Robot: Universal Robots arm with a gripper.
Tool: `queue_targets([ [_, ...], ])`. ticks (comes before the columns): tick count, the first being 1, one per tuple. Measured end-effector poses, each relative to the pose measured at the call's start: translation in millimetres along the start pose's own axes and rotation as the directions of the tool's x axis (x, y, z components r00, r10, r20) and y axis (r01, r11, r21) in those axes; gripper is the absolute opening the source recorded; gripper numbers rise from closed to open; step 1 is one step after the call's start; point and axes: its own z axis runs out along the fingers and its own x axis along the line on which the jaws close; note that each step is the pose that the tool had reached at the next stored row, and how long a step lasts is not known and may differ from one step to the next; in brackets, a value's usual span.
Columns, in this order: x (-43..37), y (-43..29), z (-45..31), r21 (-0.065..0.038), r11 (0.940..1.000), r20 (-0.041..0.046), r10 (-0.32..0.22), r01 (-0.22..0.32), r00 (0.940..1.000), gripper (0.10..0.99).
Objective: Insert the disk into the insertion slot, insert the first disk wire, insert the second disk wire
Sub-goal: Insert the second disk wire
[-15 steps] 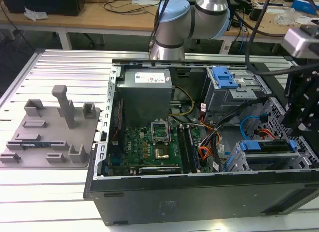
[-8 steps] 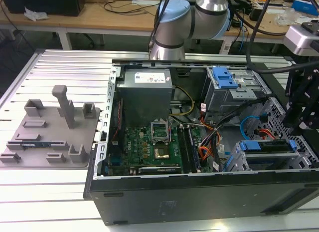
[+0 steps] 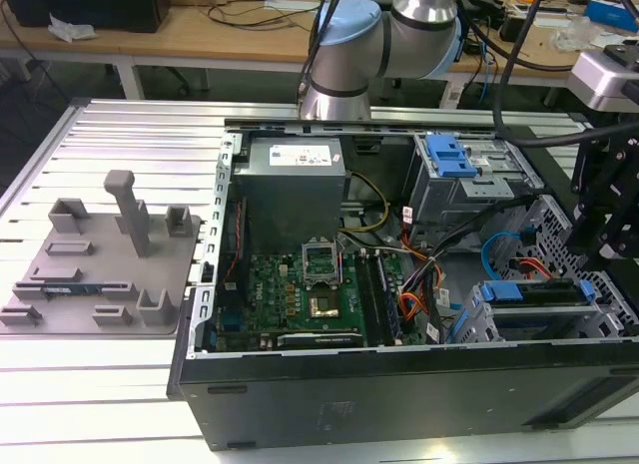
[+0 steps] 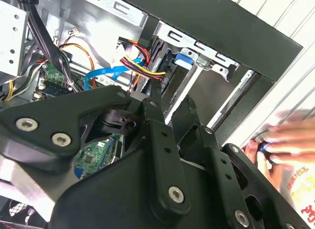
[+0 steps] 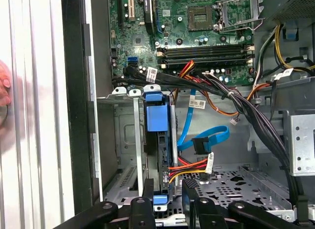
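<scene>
Blue-framed disk (image 5: pixel 158 118) sits edge-on inside the insertion slot (image 5: pixel 123 140), with the gripper (image 5: pixel 169 187) poised over its near end.

Silver metal and blue plastic mark the disk in the exterior view too, where it lies in the low perforated bay at the corner of the open computer case (image 3: pixel 399 394), towards the exterior view's right. In the first wrist view the black fingers (image 5: pixel 191 194) stand apart, one on each side of the caddy's end, holding nothing; whether they touch it cannot be told. A blue flat cable (image 5: pixel 209 137) and a bundle of red, yellow and black wires (image 5: pixel 189 166) lie just beside the disk, and whether either is plugged in cannot be told. The motherboard (image 5: pixel 197 22) lies beyond the bay. A person's hand (image 4: pixel 283 143) rests outside the case, on the ribbed table (image 5: pixel 39 140).
</scene>
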Motion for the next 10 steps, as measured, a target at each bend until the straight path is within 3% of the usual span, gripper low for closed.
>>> queue_targets([
  [3,0.0,-0.1,0.1,0.0,1.0,-0.0004,0.0,0.0,1.0,0.365],
  [6,-11.1,0.4,-0.6,0.0,1.0,-0.0109,0.0,0.0,0.9999,0.365],
  [8,-20.8,0.8,-1.2,0.001,1.0,-0.0337,0.0,0.0,0.9994,0.365],
  [10,-30.7,1.2,-2.0,0.003,1.0,-0.0685,0.001,0.0,0.9976,0.365],
])
